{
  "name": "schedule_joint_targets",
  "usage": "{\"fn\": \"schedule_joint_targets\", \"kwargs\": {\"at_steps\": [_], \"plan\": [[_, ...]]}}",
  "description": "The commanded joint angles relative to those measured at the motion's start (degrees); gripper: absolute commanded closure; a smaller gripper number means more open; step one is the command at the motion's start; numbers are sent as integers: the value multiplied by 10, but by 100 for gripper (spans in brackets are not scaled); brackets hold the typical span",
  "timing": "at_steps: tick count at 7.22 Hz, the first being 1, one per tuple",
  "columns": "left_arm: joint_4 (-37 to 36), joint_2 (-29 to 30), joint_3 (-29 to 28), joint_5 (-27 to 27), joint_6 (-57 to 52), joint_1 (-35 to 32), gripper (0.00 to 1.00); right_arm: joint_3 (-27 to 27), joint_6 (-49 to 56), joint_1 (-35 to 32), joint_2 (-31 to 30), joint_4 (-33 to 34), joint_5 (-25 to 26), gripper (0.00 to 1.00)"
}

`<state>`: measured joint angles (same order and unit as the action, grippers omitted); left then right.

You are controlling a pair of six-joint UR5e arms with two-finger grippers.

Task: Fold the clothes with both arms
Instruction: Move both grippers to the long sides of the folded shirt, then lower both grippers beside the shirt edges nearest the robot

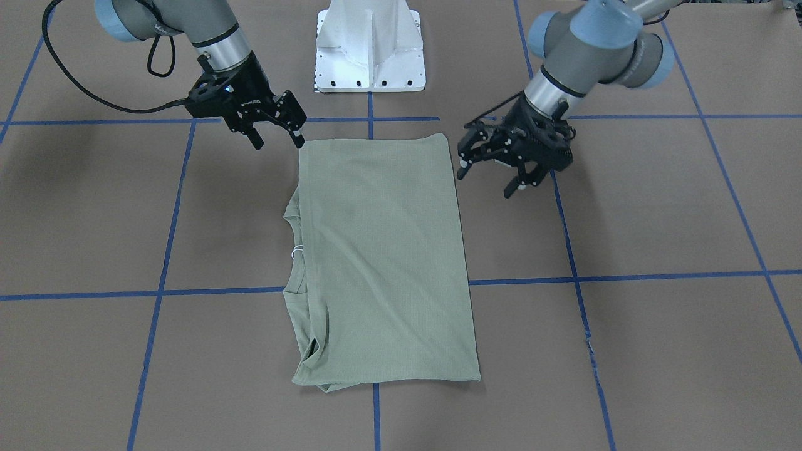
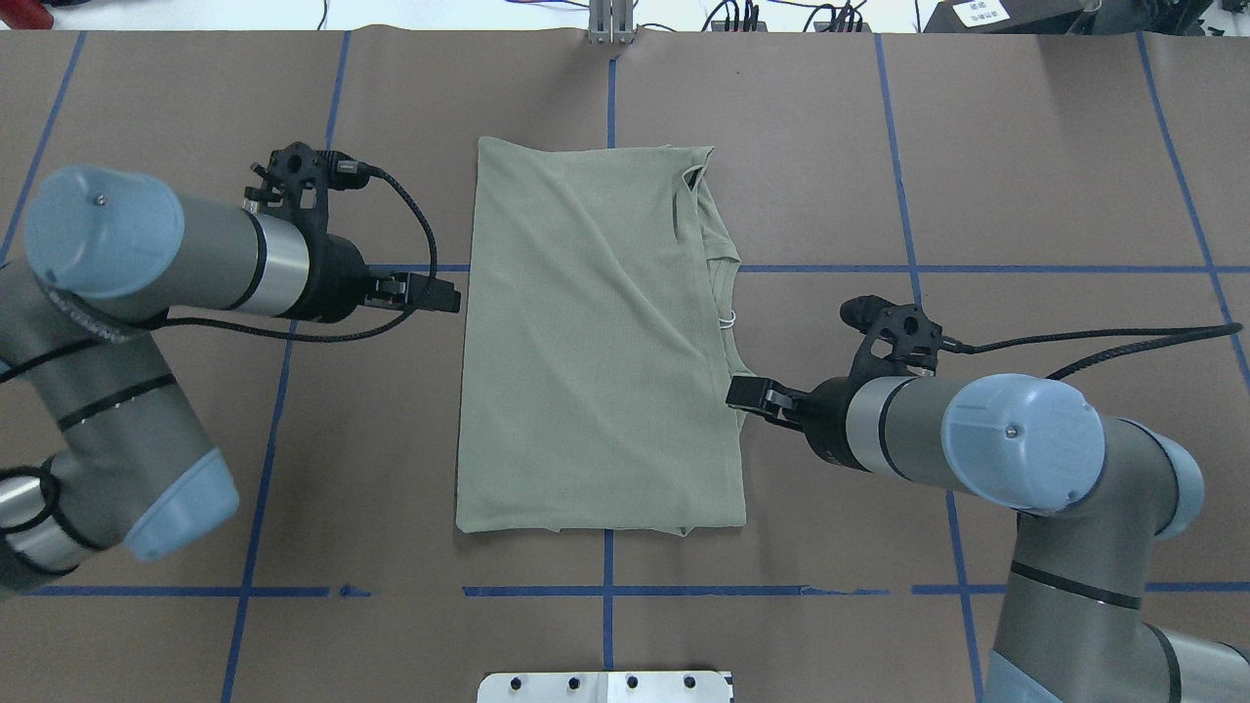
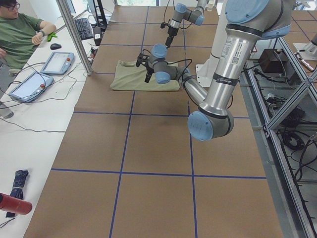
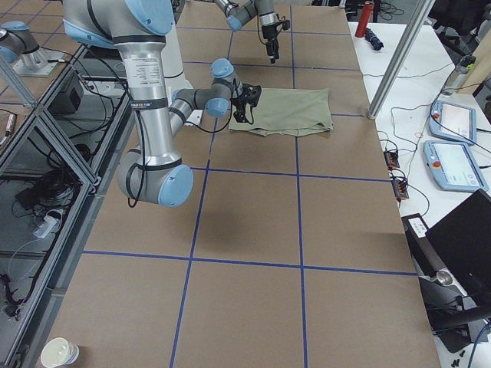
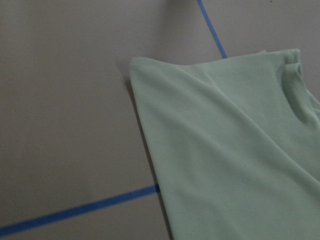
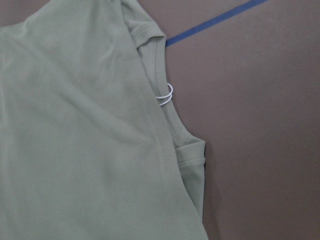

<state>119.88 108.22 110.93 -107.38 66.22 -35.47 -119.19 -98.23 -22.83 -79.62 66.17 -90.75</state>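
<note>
The shirt [image 1: 382, 250] lies flat in the middle of the tabletop [image 1: 658, 344], folded to a long rectangle. Its collar [image 6: 169, 120] and white loop [image 6: 165, 95] look out at the right long edge. The jaws of the left arm [image 1: 595, 56] are wide apart and hold nothing; they are beside the left long edge. The jaws of the right arm [image 1: 219, 44] are also apart and empty, near the right corner of the near end. I judge the knit to be light, soft and limp, so it will sag and the layers may slide. It is better to pinch all layers together at two corners of one short end, then lift evenly.
</note>
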Motion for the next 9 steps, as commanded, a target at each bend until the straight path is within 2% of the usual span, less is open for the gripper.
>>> {"fn": "schedule_joint_targets", "kwargs": {"at_steps": [1, 2, 3, 4, 6, 9], "plan": [[-17, -33, 55, 152, 189, 140, 0, -18, -82, 1, -22, -10, 30, 1], [-14, -34, 50, 200, 276, 185, 9, -18, -83, 1, -22, -10, 31, 1], [-12, -35, 42, 225, 317, 209, 18, -18, -83, 1, -21, -10, 32, 0], [10, -35, 20, 230, 324, 211, 19, -18, -82, 1, -20, -10, 35, 0], [108, -35, -50, 247, 327, 212, 20, -18, -82, 1, -19, -10, 35, 0], [152, -69, -62, 249, 320, 215, 21, -18, -82, 2, -17, -10, 35, 0]]}}
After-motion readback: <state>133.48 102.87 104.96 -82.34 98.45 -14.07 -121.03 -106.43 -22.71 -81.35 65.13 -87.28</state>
